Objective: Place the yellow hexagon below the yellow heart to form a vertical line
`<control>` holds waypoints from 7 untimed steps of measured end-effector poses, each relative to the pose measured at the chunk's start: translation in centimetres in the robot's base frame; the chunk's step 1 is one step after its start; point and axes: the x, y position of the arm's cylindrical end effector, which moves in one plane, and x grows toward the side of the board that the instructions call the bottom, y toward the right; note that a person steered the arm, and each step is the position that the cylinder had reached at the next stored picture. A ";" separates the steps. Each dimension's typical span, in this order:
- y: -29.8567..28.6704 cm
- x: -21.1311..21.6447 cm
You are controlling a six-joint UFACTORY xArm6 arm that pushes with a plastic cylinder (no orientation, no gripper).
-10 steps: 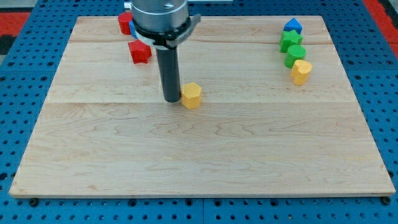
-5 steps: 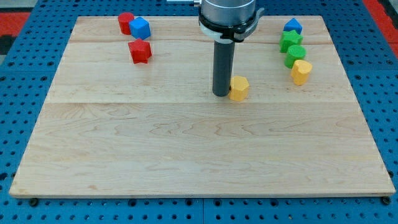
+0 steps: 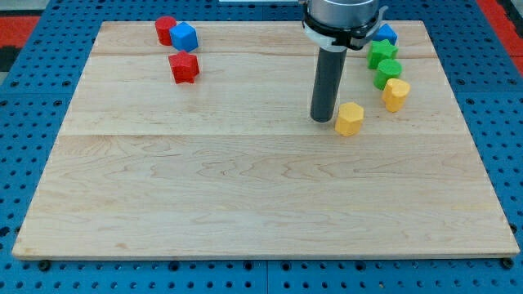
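You see the wooden tabletop (image 3: 245, 196) from the view's bottom, and its near half carries no point of interest for the task. Going further up, the first block you meet is the yellow hexagon (image 3: 350, 118), lying right of the middle. My tip (image 3: 322, 120) stands just beside its left side, touching it or almost touching; you cannot tell which from this angle. The arm has no pincer, only the dark rod (image 3: 327, 82), so there is nothing that opens or closes.

A little further and to the view's right is the yellow heart (image 3: 395, 94). The yellow hexagon is lower than it and to its left, near but apart, so the two do not make a vertical line.

Behind the heart a column goes toward the view's top: a green block (image 3: 387, 72) touching the heart, then a green star-like block (image 3: 382, 53), then a blue block (image 3: 386, 34) partly hidden by the arm.

On the far left side, well apart from all this, you find a red star-like block (image 3: 185, 68), and behind it a red cylinder (image 3: 166, 29) touching a blue cube (image 3: 185, 37).
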 end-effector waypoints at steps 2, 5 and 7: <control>3.3 2.0; 8.1 2.1; 9.0 2.1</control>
